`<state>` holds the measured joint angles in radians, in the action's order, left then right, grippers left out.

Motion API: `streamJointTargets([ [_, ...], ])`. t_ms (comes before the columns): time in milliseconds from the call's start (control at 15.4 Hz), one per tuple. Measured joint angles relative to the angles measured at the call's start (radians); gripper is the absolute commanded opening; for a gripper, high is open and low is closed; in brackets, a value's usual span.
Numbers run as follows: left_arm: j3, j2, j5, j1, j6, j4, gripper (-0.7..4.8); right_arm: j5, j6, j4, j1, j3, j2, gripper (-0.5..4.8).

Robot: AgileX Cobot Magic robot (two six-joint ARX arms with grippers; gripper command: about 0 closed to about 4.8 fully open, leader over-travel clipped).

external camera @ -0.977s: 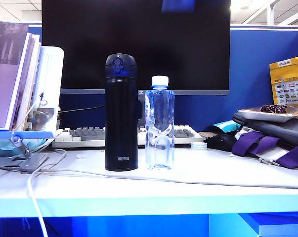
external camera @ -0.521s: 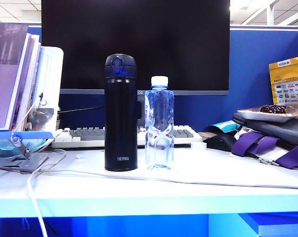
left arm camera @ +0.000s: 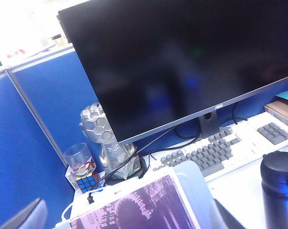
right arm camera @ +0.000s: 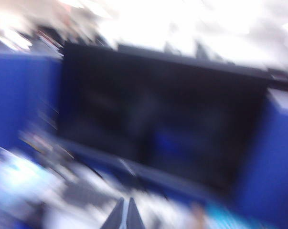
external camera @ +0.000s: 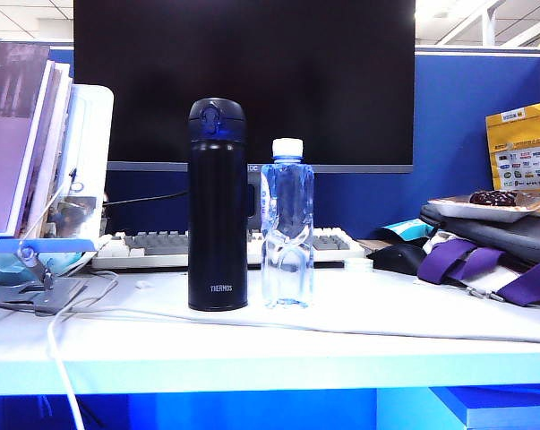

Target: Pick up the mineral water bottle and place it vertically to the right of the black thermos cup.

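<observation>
The mineral water bottle (external camera: 287, 224) stands upright on the white bench (external camera: 413, 340), toward the middle of its front edge, just to the right of the black thermos cup (external camera: 218, 206) and nearly touching it. Judging from this, the placement the task asks for looks already met.

Neither arm appears in the exterior view. The right gripper (right arm camera: 123, 215) shows only in its own heavily blurred wrist view, fingertips pressed together and holding nothing, pointing toward the dark monitor (external camera: 243, 81). The left gripper is barely visible in its wrist view, only a dark shape at the picture's edge; its jaws stand wide apart and nothing is in them. That view catches the thermos lid and the keyboard (left arm camera: 215, 152) behind it.

The bottle is thin clear plastic, so it probably yields under a hard squeeze and may slip on its smooth wall. It appears filled with water almost to the neck, which would make it fairly heavy for its size and steady on its base. The pinched waist looks like the best place to take hold, since the fingers would seat there. The white cap is screwed on. The thermos is shut, so its contents cannot be told. A small glass (left arm camera: 80, 160) sits at the bench's far left corner
</observation>
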<state>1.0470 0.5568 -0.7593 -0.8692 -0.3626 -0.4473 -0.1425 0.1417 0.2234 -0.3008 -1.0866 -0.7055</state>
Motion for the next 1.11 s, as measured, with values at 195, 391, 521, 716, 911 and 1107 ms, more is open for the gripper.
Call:
streamJointTargets([
  [195,0.0,0.0,0.0,0.0,0.0,0.0,4.79,-0.071,-0.066,-0.197,0.163,0.313,0.036,-0.01],
  [391,0.0,0.0,0.0,0.0,0.0,0.0,4.79,-0.044,-0.098,-0.376,0.192,0.576,0.114,-0.01],
  [521,0.0,0.0,0.0,0.0,0.0,0.0,4.79,-0.034,-0.103,-0.377,0.192,0.708,0.207,-0.01],
  [716,0.0,0.0,0.0,0.0,0.0,0.0,4.79,-0.034,-0.113,-0.383,0.192,0.924,0.457,-0.01],
  [911,0.0,0.0,0.0,0.0,0.0,0.0,4.79,-0.035,-0.154,-0.325,0.218,1.04,0.642,-0.01],
  [1107,0.0,0.0,0.0,0.0,0.0,0.0,4.79,-0.034,-0.164,-0.114,0.24,1.079,0.703,-0.01],
])
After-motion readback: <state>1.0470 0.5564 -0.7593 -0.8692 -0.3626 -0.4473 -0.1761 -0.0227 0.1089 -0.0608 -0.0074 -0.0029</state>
